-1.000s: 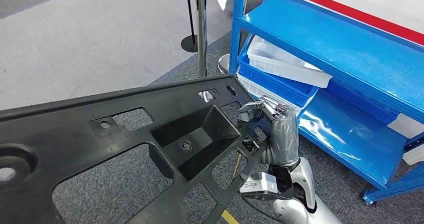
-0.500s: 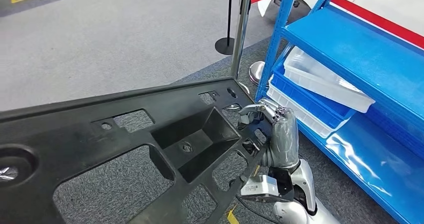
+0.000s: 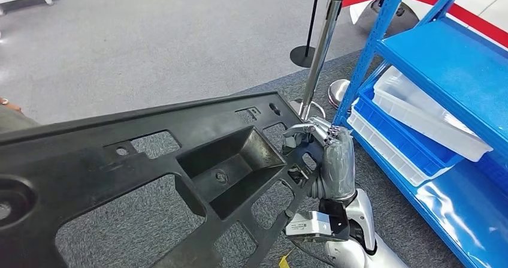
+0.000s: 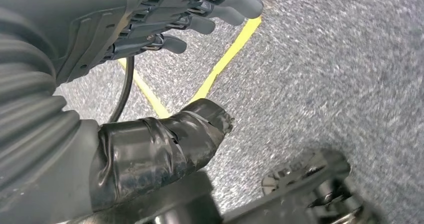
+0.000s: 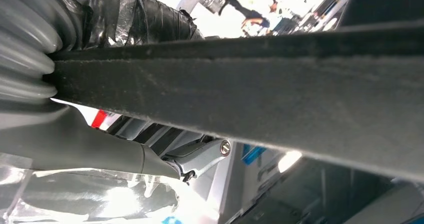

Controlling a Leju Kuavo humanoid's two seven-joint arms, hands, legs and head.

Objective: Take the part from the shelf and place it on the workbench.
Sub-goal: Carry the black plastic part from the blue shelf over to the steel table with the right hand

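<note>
Swinging leftward since a second ago, the whole head view has shifted: the blue shelf (image 3: 440,58) has slid toward the right edge and the chrome stanchion post (image 3: 320,52) has moved rightward too, so it is the robot that has turned, not the things. Against that moving background the part (image 3: 150,178) keeps the same place in the frame, carried along in front of the body and already off the shelf.

That part is by far the biggest thing here: a long, flat, black moulded panel, matt and slightly grained, pierced by rectangular openings and small round holes, with a deep box-shaped pocket near its middle. It lies tilted, its far end higher, probably because so wide a piece must be borne level across the chest while walking.

The shelf is painted steel with glossy blue decks; a white plastic tray (image 3: 428,115) rests slanted on a blue crate (image 3: 398,142). Grey carpet (image 3: 150,46) with a short, speckled pile covers the floor, crossed by yellow tape (image 4: 227,58) in the left wrist view.

The right robot hand (image 3: 326,154), its back wrapped in grey film, has its silver fingers hooked over the panel's near end, clamped on its rim; the right wrist view shows the rough panel edge pressed against the ribbed cover. The left robot hand (image 4: 150,83) has its fingers loosely curled above the carpet; whether it bears the panel I cannot tell. No counter is visible yet, so I judge the carrying stage unfinished.
</note>
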